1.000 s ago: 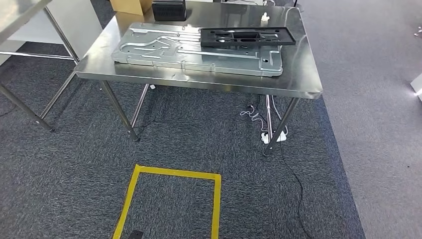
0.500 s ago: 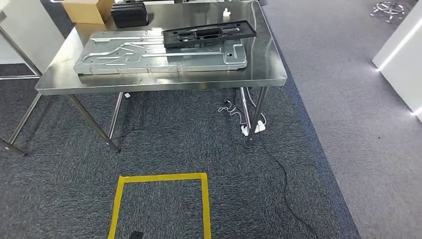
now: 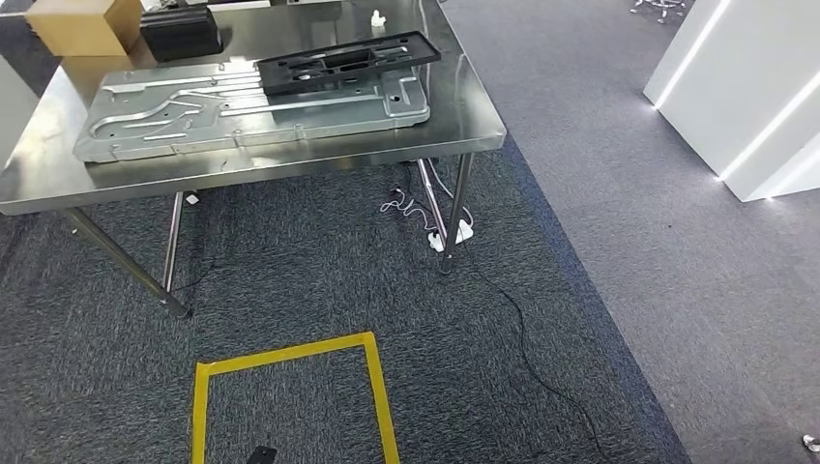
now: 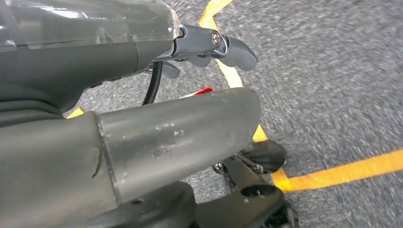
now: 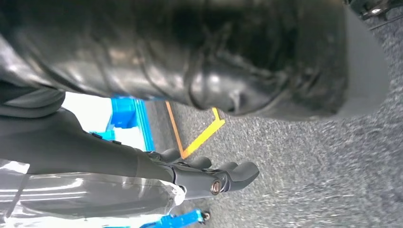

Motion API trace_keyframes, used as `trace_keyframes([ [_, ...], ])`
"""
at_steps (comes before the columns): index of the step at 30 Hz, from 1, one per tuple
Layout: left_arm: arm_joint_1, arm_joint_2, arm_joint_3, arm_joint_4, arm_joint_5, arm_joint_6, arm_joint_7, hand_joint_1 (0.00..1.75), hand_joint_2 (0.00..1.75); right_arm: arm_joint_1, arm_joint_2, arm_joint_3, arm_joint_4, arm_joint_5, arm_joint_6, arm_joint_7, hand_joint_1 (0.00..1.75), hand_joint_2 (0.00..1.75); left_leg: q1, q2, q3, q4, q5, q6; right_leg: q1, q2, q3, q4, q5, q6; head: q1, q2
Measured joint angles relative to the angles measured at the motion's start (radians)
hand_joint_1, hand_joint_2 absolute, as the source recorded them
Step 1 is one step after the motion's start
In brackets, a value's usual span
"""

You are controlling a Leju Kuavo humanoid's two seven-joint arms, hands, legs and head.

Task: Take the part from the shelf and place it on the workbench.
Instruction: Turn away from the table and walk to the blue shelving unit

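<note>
One steel worktop (image 3: 454,135) carries one large silver plate (image 3: 242,106), one black part (image 3: 343,60) lying across its far edge, one cardboard box (image 3: 82,24) and one black case (image 3: 181,31). One yellow taped square (image 3: 290,387) marks the carpet. My left hand (image 4: 209,45) and right hand (image 5: 214,175) hang over the carpet, fingers curled together, holding nothing.

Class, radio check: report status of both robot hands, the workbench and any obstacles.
Left robot hand and right robot hand hang empty, fingers curled. Workbench ahead holds metal plate, black part. Cables trail across floor.
</note>
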State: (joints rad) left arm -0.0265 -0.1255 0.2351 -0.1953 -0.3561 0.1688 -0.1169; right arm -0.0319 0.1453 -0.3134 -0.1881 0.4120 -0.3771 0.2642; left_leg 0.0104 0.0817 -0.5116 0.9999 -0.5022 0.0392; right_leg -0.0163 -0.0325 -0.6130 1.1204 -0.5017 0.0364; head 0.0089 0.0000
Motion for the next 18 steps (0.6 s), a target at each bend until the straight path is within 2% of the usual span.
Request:
trace_keyframes([
  [1,0.0,-0.001,0.0,0.0,0.0,-0.002,-0.001,0.0,0.0,-0.001,-0.001,-0.002,0.0,0.0,-0.001,-0.001,0.0,0.0,-0.002,0.009,0.003,0.002,-0.004,-0.005,0.003,-0.016,0.029,-0.056,0.018,-0.006,0.0,0.0],
  [2,-0.001,-0.002,0.0,0.0,0.0,-0.003,-0.001,0.0,0.0,-0.002,-0.001,-0.004,0.0,0.0,-0.001,-0.001,0.0,0.0,-0.005,0.018,0.005,0.003,-0.007,-0.011,0.007,-0.026,0.045,-0.089,0.026,-0.011,-0.001,0.0],
  [3,-0.002,-0.003,0.0,0.0,0.0,-0.004,-0.001,0.0,0.0,-0.002,-0.002,-0.005,0.0,0.0,-0.001,-0.001,0.0,0.0,-0.007,0.026,0.007,0.004,-0.009,-0.016,0.011,-0.027,0.048,-0.099,0.025,-0.016,-0.001,0.0],
  [5,-0.006,-0.004,0.001,0.0,-0.001,-0.004,-0.001,0.0,0.0,-0.001,-0.001,-0.008,0.0,0.0,-0.002,-0.001,0.0,0.0,-0.006,0.035,0.011,0.005,-0.013,-0.027,0.009,-0.005,0.045,-0.101,0.029,-0.026,-0.002,0.0],
  [7,-0.008,-0.005,0.001,0.0,-0.001,-0.004,0.001,0.0,0.0,-0.002,-0.002,-0.009,0.0,0.0,-0.002,-0.003,0.0,0.0,-0.002,0.0,-0.002,0.04,-0.044,-0.038,0.003,0.014,0.046,-0.108,0.035,-0.038,-0.003,0.0],
  [9,-0.006,-0.005,0.001,0.0,-0.003,-0.006,0.01,0.0,0.0,-0.004,-0.003,-0.009,0.0,0.004,-0.002,-0.008,0.0,0.0,0.001,-0.05,-0.049,0.151,-0.111,-0.044,0.002,0.034,0.043,-0.111,0.039,-0.046,-0.004,0.0],
  [10,-0.003,-0.005,0.002,0.0,-0.003,-0.007,0.016,0.0,0.0,-0.004,-0.003,-0.009,0.0,0.007,-0.002,-0.01,0.0,0.0,0.001,-0.062,-0.081,0.219,-0.141,-0.045,0.003,0.046,0.041,-0.11,0.04,-0.048,-0.004,0.0],
  [11,-0.001,-0.005,0.002,0.001,-0.003,-0.008,0.021,0.0,0.0,-0.004,-0.004,-0.009,0.0,0.011,-0.002,-0.013,0.0,0.0,0.001,-0.067,-0.105,0.269,-0.155,-0.045,0.004,0.06,0.039,-0.109,0.041,-0.049,-0.004,0.0],
  [12,0.001,-0.005,0.002,0.001,-0.003,-0.009,0.025,0.0,0.0,-0.004,-0.006,-0.009,0.0,0.014,-0.002,-0.015,0.0,0.0,0.001,-0.07,-0.115,0.287,-0.149,-0.044,0.004,0.075,0.038,-0.106,0.041,-0.049,-0.004,0.0],
  [13,0.002,-0.005,0.002,0.001,-0.004,-0.01,0.028,0.0,0.0,-0.003,-0.007,-0.009,0.0,0.016,-0.002,-0.018,0.0,0.0,0.001,-0.072,-0.107,0.267,-0.123,-0.042,0.004,0.089,0.038,-0.104,0.041,-0.049,-0.004,0.0],
  [14,0.002,-0.005,0.002,0.001,-0.006,-0.01,0.029,0.0,0.0,-0.003,-0.009,-0.009,0.0,0.018,-0.002,-0.022,0.0,0.0,0.001,-0.08,-0.084,0.212,-0.084,-0.038,0.004,0.103,0.038,-0.101,0.041,-0.048,-0.004,0.0],
  [16,0.003,-0.005,0.003,0.001,-0.01,-0.012,0.03,0.0,0.0,-0.003,-0.012,-0.009,0.0,0.026,-0.003,-0.029,0.0,0.0,0.002,-0.135,-0.033,0.085,-0.022,-0.028,0.003,0.129,0.032,-0.094,0.041,-0.044,-0.004,0.0],
  [17,0.003,-0.005,0.004,0.001,-0.013,-0.014,0.028,0.0,0.0,-0.004,-0.014,-0.009,0.0,0.03,-0.006,-0.032,0.0,0.0,0.002,-0.16,-0.018,0.044,-0.01,-0.023,0.002,0.142,0.027,-0.092,0.042,-0.038,-0.004,0.0],
  [18,0.003,-0.006,0.004,0.002,-0.016,-0.017,0.025,0.0,0.0,-0.004,-0.017,-0.009,0.0,0.033,-0.008,-0.035,0.0,0.0,0.001,-0.178,-0.013,0.026,-0.009,-0.02,-0.001,0.154,0.021,-0.091,0.045,-0.03,-0.003,0.0],
])
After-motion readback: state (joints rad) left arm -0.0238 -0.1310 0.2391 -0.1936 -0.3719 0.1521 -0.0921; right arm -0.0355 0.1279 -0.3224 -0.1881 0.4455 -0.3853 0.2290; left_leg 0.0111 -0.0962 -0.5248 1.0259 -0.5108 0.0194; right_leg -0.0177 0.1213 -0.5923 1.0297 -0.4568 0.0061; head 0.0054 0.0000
